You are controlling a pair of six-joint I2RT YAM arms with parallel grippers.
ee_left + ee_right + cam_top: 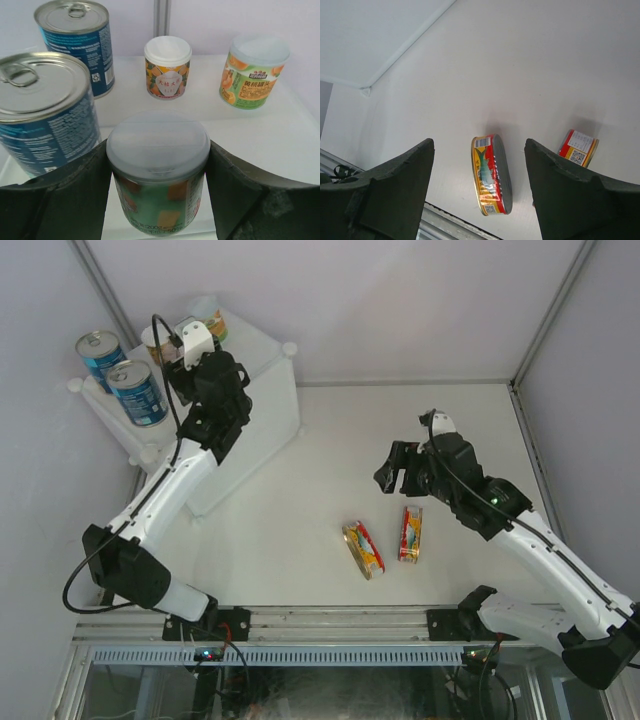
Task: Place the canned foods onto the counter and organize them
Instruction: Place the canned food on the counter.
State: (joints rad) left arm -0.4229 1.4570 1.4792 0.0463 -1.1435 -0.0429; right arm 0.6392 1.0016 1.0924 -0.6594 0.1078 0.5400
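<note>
Green-labelled small can (157,180) with a translucent lid sits between the fingers (75,200) of your left gripper (158,150). Both fingers press against its sides, so the jaws are closed on it. It is over the near part of the counter (290,150); whether its base rests on the top or hangs just above it, you cannot tell from the wrist view.

Behind it on the counter stand the other round cans. Two blue-labelled tall cans (75,45) with silver pull-tab tops are to the left, one just beside the held can and the other further back. An orange-labelled small can (167,67) with a white lid stands at the middle rear. Another green-and-orange small can (252,72) with a clear lid stands at the right rear. All are upright and apart from each other.

From above, the counter (270,400) fills the far left corner. The two flat oval tins (363,548), red and yellow, lie on the white tabletop (300,540) well away from it, near each other without touching.

Your right gripper (398,472) hangs above the tabletop just beyond those tins. Its jaws stand apart and hold nothing, and one tin shows between the fingers (395,190) in the wrist view.
</note>
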